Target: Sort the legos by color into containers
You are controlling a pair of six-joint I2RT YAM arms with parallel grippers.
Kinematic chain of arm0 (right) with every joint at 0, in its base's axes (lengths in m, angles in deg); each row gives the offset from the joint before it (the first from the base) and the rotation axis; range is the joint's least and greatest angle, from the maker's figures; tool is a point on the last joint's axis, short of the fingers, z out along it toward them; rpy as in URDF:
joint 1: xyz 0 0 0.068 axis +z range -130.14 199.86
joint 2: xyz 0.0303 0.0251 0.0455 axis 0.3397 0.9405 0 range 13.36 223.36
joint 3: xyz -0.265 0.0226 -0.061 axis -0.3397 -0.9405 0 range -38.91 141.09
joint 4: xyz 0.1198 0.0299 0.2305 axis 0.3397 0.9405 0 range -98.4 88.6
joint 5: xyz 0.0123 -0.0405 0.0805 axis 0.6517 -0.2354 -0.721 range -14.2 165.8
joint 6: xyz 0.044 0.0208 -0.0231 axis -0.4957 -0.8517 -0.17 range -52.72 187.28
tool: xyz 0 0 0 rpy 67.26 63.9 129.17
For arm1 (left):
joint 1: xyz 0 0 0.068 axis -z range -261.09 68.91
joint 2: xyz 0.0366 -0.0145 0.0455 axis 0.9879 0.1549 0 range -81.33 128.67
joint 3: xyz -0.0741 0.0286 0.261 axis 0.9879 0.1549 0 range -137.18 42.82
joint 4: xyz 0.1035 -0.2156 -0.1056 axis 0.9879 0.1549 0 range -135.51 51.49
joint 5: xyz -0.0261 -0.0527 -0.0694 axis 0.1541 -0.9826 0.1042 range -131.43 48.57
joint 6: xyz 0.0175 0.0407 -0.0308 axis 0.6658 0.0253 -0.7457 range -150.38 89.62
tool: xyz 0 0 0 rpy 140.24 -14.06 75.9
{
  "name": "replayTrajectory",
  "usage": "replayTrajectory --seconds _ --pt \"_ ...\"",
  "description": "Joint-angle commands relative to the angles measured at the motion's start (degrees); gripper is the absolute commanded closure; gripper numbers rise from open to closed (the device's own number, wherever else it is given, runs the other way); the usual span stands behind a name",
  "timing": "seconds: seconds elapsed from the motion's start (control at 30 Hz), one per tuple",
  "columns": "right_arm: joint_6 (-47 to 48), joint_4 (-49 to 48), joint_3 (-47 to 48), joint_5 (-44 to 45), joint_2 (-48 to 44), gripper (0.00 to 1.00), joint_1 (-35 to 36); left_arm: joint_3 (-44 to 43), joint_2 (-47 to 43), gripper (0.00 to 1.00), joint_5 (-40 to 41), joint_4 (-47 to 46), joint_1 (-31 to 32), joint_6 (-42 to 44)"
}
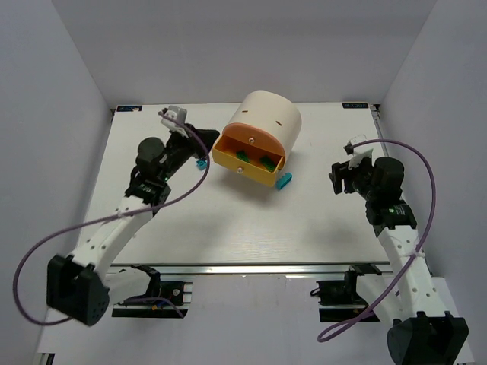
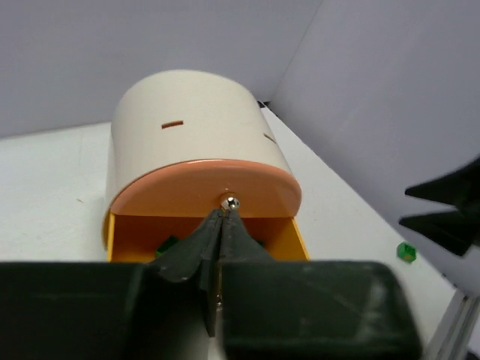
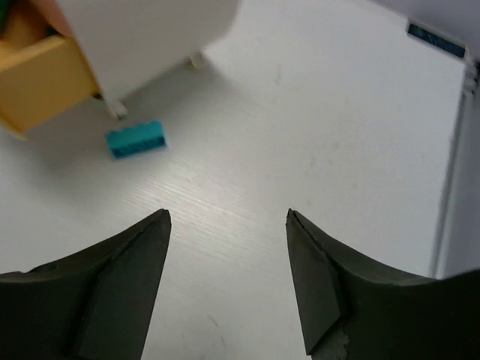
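Mid-sort, likely: left claw [image 2: 223,217] clenched, nothing visible in it, by the open yellow drawer [image 1: 245,173]. Right claw [image 3: 229,225] released; next it should reach the teal brick [image 3: 136,139], upper left.

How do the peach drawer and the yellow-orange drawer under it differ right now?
The peach drawer is closed against the cream drum; the yellow-orange drawer is pulled out. The peach drawer's contents are hidden; the yellow-orange drawer shows dark green bricks inside. Their fronts differ in colour, peach against yellow-orange. Both carry a small round knob on the front.
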Motion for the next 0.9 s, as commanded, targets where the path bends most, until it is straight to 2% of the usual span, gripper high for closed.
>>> replayTrajectory --seconds 0.0,0.03,0.07,0.1,0.17,0.27,0.47,0.7,0.87 --pt "1.92 7.62 0.06 15.19 3.23 0.29 -1.66 4.27 -10.10 0.79 -3.57 10.55 1.00 9.63" --pt "3.83 9.22 0.06 16.96 4.12 0.28 -2.01 8.55 -12.56 0.65 0.18 10.91 1.01 11.13" --pt "4.55 10.02 -0.03 17.94 5.00 0.23 -2.80 11.29 -17.54 0.34 -0.92 7.17 1.01 10.88" --pt "5.60 11.42 -0.12 19.69 6.57 0.22 -3.07 13.41 -19.77 0.23 -1.02 5.56 1.01 10.27" --pt "9.99 13.45 -0.90 20.84 7.64 0.11 -6.14 14.31 -23.20 0.09 0.56 6.15 1.01 11.40" --pt "17.00 16.35 -1.00 22.87 10.53 0.11 -9.39 13.25 -26.64 0.06 3.89 10.11 1.01 14.47" --pt "31.33 26.45 4.53 20.67 20.45 0.11 -15.62 14.74 -29.99 0.04 7.24 9.59 2.24 16.24" --pt "37.33 29.62 11.48 23.39 31.63 0.16 -19.59 14.66 -29.64 0.04 6.01 9.41 3.29 16.33" --pt "38.92 27.61 13.94 25.86 38.04 0.17 -20.82 14.75 -29.29 0.03 6.54 9.59 3.29 16.86"
